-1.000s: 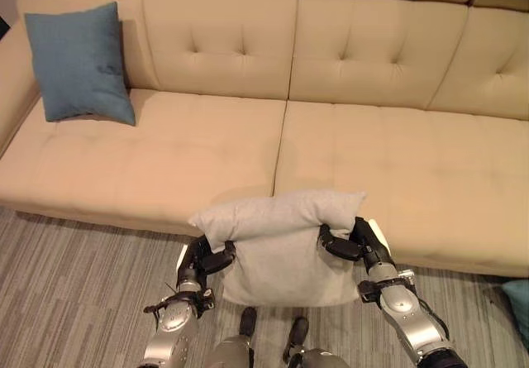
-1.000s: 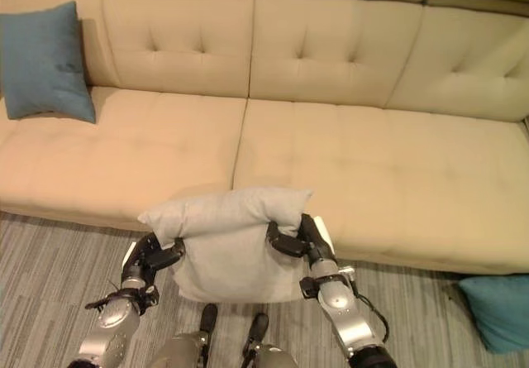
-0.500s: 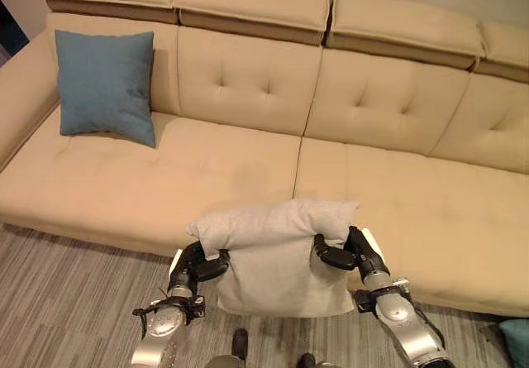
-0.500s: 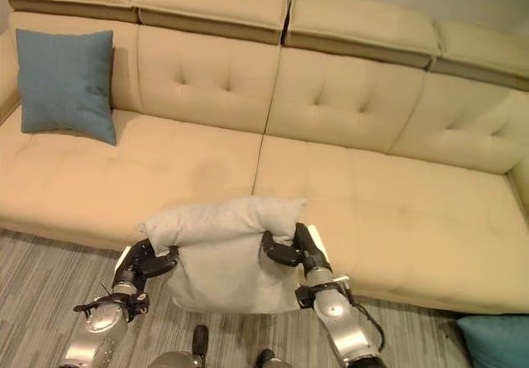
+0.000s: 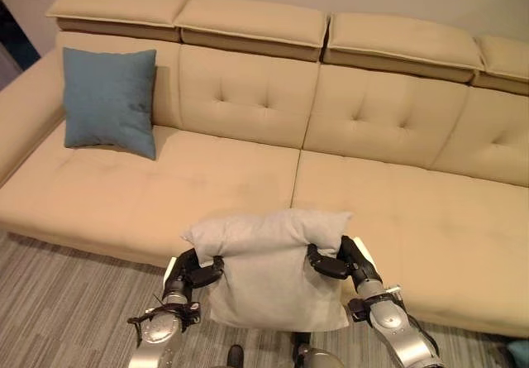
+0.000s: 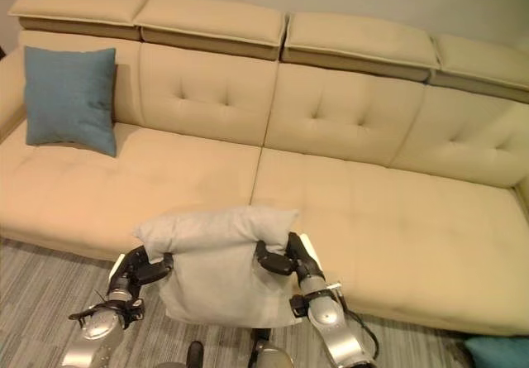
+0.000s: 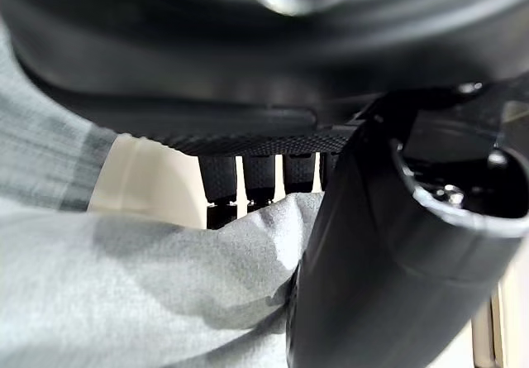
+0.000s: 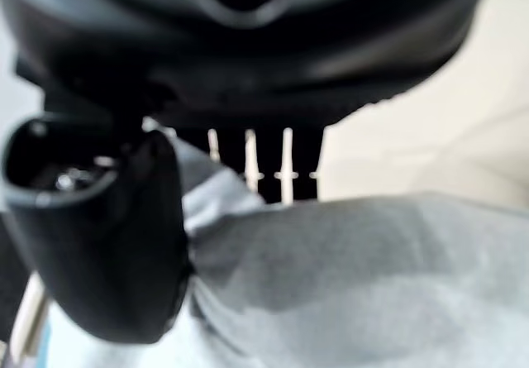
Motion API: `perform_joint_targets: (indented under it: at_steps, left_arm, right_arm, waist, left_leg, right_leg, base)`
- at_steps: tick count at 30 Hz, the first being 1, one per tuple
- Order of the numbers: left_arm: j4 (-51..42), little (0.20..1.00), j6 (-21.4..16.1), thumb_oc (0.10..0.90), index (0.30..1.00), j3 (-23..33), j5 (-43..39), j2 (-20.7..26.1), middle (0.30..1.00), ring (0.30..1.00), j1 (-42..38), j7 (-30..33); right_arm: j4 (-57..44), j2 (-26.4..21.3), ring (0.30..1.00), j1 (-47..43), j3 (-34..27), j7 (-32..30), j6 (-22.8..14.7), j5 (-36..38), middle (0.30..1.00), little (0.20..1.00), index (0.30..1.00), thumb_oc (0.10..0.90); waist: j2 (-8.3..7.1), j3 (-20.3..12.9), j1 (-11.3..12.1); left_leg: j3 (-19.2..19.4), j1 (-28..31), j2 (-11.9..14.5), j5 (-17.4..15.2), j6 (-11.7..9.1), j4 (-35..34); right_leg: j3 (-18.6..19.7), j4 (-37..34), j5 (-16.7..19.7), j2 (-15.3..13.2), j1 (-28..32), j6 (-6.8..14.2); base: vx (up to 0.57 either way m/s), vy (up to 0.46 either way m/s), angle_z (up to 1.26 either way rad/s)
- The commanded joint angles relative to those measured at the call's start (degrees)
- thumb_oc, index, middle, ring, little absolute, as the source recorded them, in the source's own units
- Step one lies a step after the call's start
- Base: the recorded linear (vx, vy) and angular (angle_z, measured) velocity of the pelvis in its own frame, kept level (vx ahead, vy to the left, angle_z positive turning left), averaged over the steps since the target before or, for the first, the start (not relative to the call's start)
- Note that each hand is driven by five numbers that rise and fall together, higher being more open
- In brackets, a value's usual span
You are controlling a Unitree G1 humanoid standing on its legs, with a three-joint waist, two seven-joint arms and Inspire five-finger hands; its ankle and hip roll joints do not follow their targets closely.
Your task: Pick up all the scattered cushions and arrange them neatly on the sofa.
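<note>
Two hands grip one light grey cushion (image 5: 277, 273), held in the air above the striped grey floor (image 5: 74, 298) just in front of the sofa's front edge. Left hand (image 5: 192, 270): thumb and fingers curled onto the cushion's left side, pinching the fabric below its folded-over top; the left wrist view confirms grey cloth pressed between thumb and fingers (image 7: 248, 182). Right hand (image 5: 340, 260): thumb and fingers likewise closed on the cushion's right side at about the same height; the right wrist view shows the cloth bunched between thumb and fingers (image 8: 248, 165). The cushion's upper part droops forward over both hands, and its lower part hangs straight down between the arms. Beyond it stands a long beige sofa (image 5: 397, 211) with tufted back panels and a row of headrests. One blue cushion (image 5: 110, 100) stands upright at the sofa's far left end, leaning against the backrest, well apart from the held cushion. One teal cushion (image 6: 496, 353) lies on the floor at the far right, partly cut off by the view's edge.
</note>
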Motion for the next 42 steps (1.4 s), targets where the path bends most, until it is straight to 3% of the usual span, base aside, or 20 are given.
perform_joint_targets:
  at_steps: [1, 2, 5, 7, 8, 14, 15, 17, 23, 26, 27, 28, 33, 36, 42]
  left_arm:
    - [-6.8, 0.3, -5.5, 0.4, 0.3, -3.0, -0.5, -0.5, 0.3, 0.3, -5.5, -2.8]
    - [-6.6, 0.3, -5.4, 0.4, 0.3, -3.6, -1.3, -1.1, 0.3, 0.3, -6.0, -2.8]
    - [-6.4, 0.3, -5.0, 0.4, 0.3, -3.9, -1.1, -1.2, 0.3, 0.3, -6.2, -3.0]
    - [-6.4, 0.3, -4.5, 0.4, 0.3, -4.0, -1.0, -1.2, 0.3, 0.3, -5.9, -3.3]
    - [-6.5, 0.3, -4.1, 0.4, 0.3, -4.0, -0.6, -1.0, 0.3, 0.3, -5.8, -3.2]
    - [-6.6, 0.3, -3.9, 0.4, 0.3, -3.6, -0.6, -0.9, 0.3, 0.3, -5.6, -2.5]
    - [-7.1, 0.3, -3.8, 0.4, 0.3, -3.5, -0.5, -0.6, 0.3, 0.3, -5.0, -2.9]
    - [-7.3, 0.3, -3.8, 0.4, 0.3, -3.4, -0.2, -0.4, 0.3, 0.3, -4.8, -2.9]
    - [-9.4, 0.3, -3.7, 0.4, 0.3, -2.3, 0.3, 2.2, 0.3, 0.3, -3.9, -3.0]
    - [-9.9, 0.3, -3.8, 0.4, 0.3, -1.4, 0.3, 3.1, 0.3, 0.3, -3.7, -2.8]
    - [-9.9, 0.3, -3.8, 0.4, 0.3, -1.4, 0.3, 3.1, 0.3, 0.3, -3.7, -2.8]
    - [-9.9, 0.3, -4.3, 0.4, 0.3, -0.9, 0.4, 3.4, 0.3, 0.3, -3.8, -2.7]
    - [-9.8, 0.3, -4.6, 0.4, 0.3, -1.0, 0.5, 2.9, 0.3, 0.3, -4.1, -2.8]
    - [-10.2, 0.3, -4.9, 0.4, 0.3, -1.5, 0.9, 2.0, 0.3, 0.3, -4.7, -2.6]
    - [-11.4, 0.3, -5.0, 0.4, 0.3, -2.0, 1.2, 1.8, 0.3, 0.3, -5.5, -2.7]
  right_arm:
    - [-8.0, -0.6, 0.3, -5.7, -3.9, -2.2, -6.8, 2.0, 0.3, 0.3, 0.3, 0.4]
    - [-7.9, -1.0, 0.3, -5.8, -4.2, -2.5, -6.6, 2.6, 0.3, 0.3, 0.3, 0.4]
    - [-7.5, -1.0, 0.3, -5.8, -4.2, -2.6, -6.6, 3.2, 0.3, 0.3, 0.3, 0.4]
    - [-7.4, -1.1, 0.3, -5.6, -4.3, -2.5, -6.4, 3.1, 0.3, 0.3, 0.3, 0.4]
    - [-7.1, -1.0, 0.3, -5.6, -4.5, -2.6, -6.2, 3.2, 0.3, 0.3, 0.3, 0.4]
    - [-6.4, -0.4, 0.3, -6.1, -4.2, -3.6, -6.0, 3.2, 0.3, 0.3, 0.3, 0.4]
    - [-7.0, -0.2, 0.3, -5.9, -4.2, -3.3, -6.0, 2.9, 0.3, 0.3, 0.3, 0.4]
    - [-7.3, 0.0, 0.3, -5.6, -4.3, -3.3, -6.0, 2.7, 0.3, 0.3, 0.3, 0.4]
    - [-7.8, 2.4, 0.3, -5.8, -3.7, -2.1, -5.7, 2.8, 0.3, 0.3, 0.3, 0.4]
    - [-8.3, 3.4, 0.3, -6.9, -3.7, -1.9, -5.9, 2.9, 0.3, 0.3, 0.3, 0.4]
    - [-8.3, 3.4, 0.3, -7.0, -3.7, -1.8, -5.9, 2.9, 0.3, 0.3, 0.3, 0.4]
    - [-8.9, 4.2, 0.3, -7.2, -3.7, -1.9, -6.3, 2.7, 0.3, 0.3, 0.3, 0.4]
    - [-8.6, 4.0, 0.3, -7.7, -3.7, -2.0, -6.2, 2.3, 0.3, 0.3, 0.3, 0.4]
    - [-8.9, 4.0, 0.3, -6.9, -4.1, -2.3, -6.5, 2.6, 0.3, 0.3, 0.3, 0.4]
    - [-9.3, 3.3, 0.3, -6.7, -4.3, -2.4, -6.3, 3.1, 0.3, 0.3, 0.3, 0.4]
  waist:
    - [-1.99, -3.4, -0.6]
    - [-2.24, -2.7, -0.6]
    - [-2.84, -2.4, -0.1]
    - [-3.17, -2.6, 0.2]
    - [-3.19, -2.6, 0.7]
    - [-3.01, -2.2, 2.6]
    - [-2.61, -3.0, 2.8]
    - [-2.7, -3.4, 2.8]
    - [-4.12, -5.0, 3.6]
    - [-3.53, -4.2, 3.5]
    - [-3.57, -4.2, 3.5]
    - [-2.46, -3.5, 2.9]
    - [-1.79, -3.2, 1.8]
    - [-2.43, -3.4, 1.5]
    - [-1.59, -5.0, 0.8]
  left_leg:
    - [2.0, -5.0, -1.2, -8.3, -2.7, 13.2]
    - [3.7, -8.3, 0.1, -6.7, -3.2, 17.9]
    - [4.3, -11.4, 0.2, -7.2, -2.5, 18.9]
    - [4.6, -12.5, 0.1, -6.4, -2.2, 16.5]
    - [4.8, -14.4, 0.4, -3.8, -2.3, 13.8]
    - [4.7, -19.1, 0.7, 1.0, -3.1, 9.5]
    - [4.9, -16.9, 1.0, 2.0, -2.9, 7.0]
    - [4.9, -16.3, 0.9, 2.1, -2.8, 6.7]
    - [6.5, -11.6, -0.6, -1.9, 0.0, 7.7]
    - [7.3, -9.6, -1.2, -2.7, 1.9, 6.7]
    - [7.4, -9.6, -1.2, -2.6, 1.9, 6.6]
    - [7.6, -7.5, -1.1, -3.0, 2.7, 4.9]
    - [7.5, -4.4, -1.7, -3.9, 2.5, 2.8]
    - [6.8, -4.2, -2.6, -4.0, 2.0, 2.7]
    - [6.6, -2.2, -2.3, -3.3, 1.1, -0.2]
  right_leg:
    - [-2.2, 5.8, -9.4, -0.8, 3.3, 2.9]
    - [-2.8, 5.6, -10.1, -0.9, 4.5, 2.0]
    - [-3.0, 4.9, -10.6, -0.9, 5.5, 1.6]
    - [-3.0, 4.3, -10.9, -0.6, 6.4, 1.7]
    - [-2.8, 3.9, -11.6, 0.2, 7.4, 1.7]
    - [-1.4, 3.8, -14.1, 1.7, 10.0, 1.5]
    - [-1.1, 4.2, -14.6, 2.0, 10.8, 1.6]
    - [-1.0, 4.4, -14.8, 1.9, 11.0, 1.7]
    - [2.1, 9.6, -14.7, -1.4, 10.6, 4.0]
    - [3.2, 19.2, -10.9, -3.2, 5.8, 6.3]
    - [3.3, 19.4, -11.0, -3.2, 5.7, 6.3]
    - [2.5, 24.5, -9.9, -3.9, 1.9, 6.9]
    - [0.4, 17.4, -10.2, -4.0, -0.5, 5.9]
    - [2.0, 9.8, -9.6, -2.7, 2.0, 5.6]
    - [0.6, 5.0, -8.9, -1.7, 5.1, 5.0]
  base:
    - [0.07, -0.112, 0.52]
    - [0.04, -0.058, 0.44]
    - [0.09, -0.054, 0.14]
    - [0.16, -0.023, 0.01]
    - [0.17, -0.015, -0.06]
    - [0.17, 0.037, -0.1]
    - [0.21, 0.095, -0.39]
    - [0.21, 0.121, -0.44]
    - [0.2, 0.202, -0.32]
    - [0.07, 0.184, -0.26]
    - [0.03, 0.165, -0.29]
    - [0.05, 0.143, -0.25]
    - [0.08, 0.023, -0.24]
    - [0.08, -0.071, 0.09]
    - [0.1, -0.067, 0.17]
